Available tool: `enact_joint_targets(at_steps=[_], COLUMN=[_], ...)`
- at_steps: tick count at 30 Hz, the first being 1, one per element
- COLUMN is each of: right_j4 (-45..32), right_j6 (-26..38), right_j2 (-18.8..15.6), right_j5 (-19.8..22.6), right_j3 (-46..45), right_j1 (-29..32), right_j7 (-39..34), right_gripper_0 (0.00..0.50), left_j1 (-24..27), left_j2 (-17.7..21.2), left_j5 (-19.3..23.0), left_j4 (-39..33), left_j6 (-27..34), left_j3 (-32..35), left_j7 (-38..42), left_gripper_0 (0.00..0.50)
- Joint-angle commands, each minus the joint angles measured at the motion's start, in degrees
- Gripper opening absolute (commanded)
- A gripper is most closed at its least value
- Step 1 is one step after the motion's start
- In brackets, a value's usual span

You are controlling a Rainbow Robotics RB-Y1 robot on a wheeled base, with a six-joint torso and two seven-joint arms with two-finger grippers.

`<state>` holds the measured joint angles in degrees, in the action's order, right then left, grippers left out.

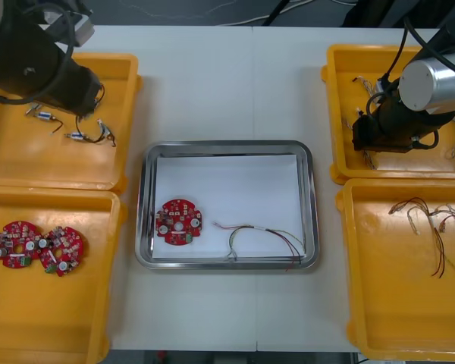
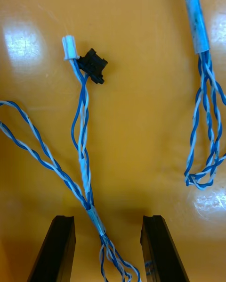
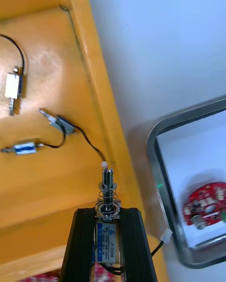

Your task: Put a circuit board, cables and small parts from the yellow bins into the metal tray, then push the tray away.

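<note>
My left gripper (image 3: 107,213) hangs over the far left yellow bin (image 1: 15,155), near its tray-side wall, shut on a small metal part (image 3: 107,194) with a spring and a pin. My right gripper (image 2: 108,223) is open, low in the far right yellow bin (image 1: 341,91). Its fingers stand on either side of a twisted blue and white cable (image 2: 84,169) with a white and a black plug. The metal tray (image 1: 226,145), white inside, holds a round red circuit board (image 1: 179,222) and a thin red and yellow cable (image 1: 265,239).
More small metal parts (image 1: 76,136) lie in the far left bin. Two circuit boards (image 1: 38,246) sit in the near left bin (image 1: 30,326). Red and yellow cables (image 1: 436,224) lie in the near right bin (image 1: 402,311). A second blue and white cable (image 2: 202,136) lies beside the right fingers.
</note>
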<state>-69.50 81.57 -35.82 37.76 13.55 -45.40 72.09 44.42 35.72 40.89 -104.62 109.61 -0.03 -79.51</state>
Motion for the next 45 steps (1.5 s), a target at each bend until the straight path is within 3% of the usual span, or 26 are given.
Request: enact_joint_targets(at_steps=[1, 11, 12, 13, 14, 15, 16, 30, 45], right_j4=[1.21, 2.88, 2.88, 2.97, 2.97, 2.97, 3.06, 2.09, -7.66], right_j6=[-2.03, -2.65, -2.56, -2.56, -2.56, -2.56, -2.56, -1.59, 9.04], right_j2=[0.66, 1.28, 1.28, 1.28, 1.28, 1.28, 1.28, 0.93, -1.88], right_j5=[-0.41, -1.99, -1.99, -1.90, -1.99, -1.90, -1.90, -1.64, -1.90], right_j3=[1.74, 1.83, 1.83, 1.83, 1.83, 1.83, 1.83, 0.42, -6.61], right_j1=[-2.42, -2.42, -2.42, -2.42, -2.42, -2.42, -2.42, -2.42, -2.42], right_j7=[2.09, 2.35, 2.35, 2.35, 2.26, 2.09, 2.18, 2.70, 4.99], right_gripper_0=[0.408, 0.407, 0.361, 0.263, 0.204, 0.070, 0.000, 0.000, 0.000], left_j1=[-2.59, -4.78, -4.78, -4.78, -4.78, -4.78, -4.78, -4.35, -3.91], left_j2=[-2.06, -4.17, -4.52, -4.79, -4.96, -5.31, -5.58, -7.77, -8.74], left_j5=[-0.02, -4.24, -4.76, -5.38, -5.73, -6.43, -6.87, -11.00, -12.32], left_j4=[-5.68, -9.55, -9.64, -9.55, -9.46, -9.37, -9.20, -1.64, 0.56], left_j6=[0.39, 0.39, 0.39, 0.39, 0.39, 0.07, -0.28, -10.38, -13.02], left_j3=[-4.10, -11.39, -12.54, -13.59, -14.12, -15.08, -15.96, -24.05, -29.24], left_j7=[4.36, 12.71, 13.86, 14.74, 15.26, 16.05, 16.76, 19.04, 21.85], left_gripper_0=[0.000, 0.000, 0.000, 0.000, 0.000, 0.000, 0.000, 0.000, 0.000])
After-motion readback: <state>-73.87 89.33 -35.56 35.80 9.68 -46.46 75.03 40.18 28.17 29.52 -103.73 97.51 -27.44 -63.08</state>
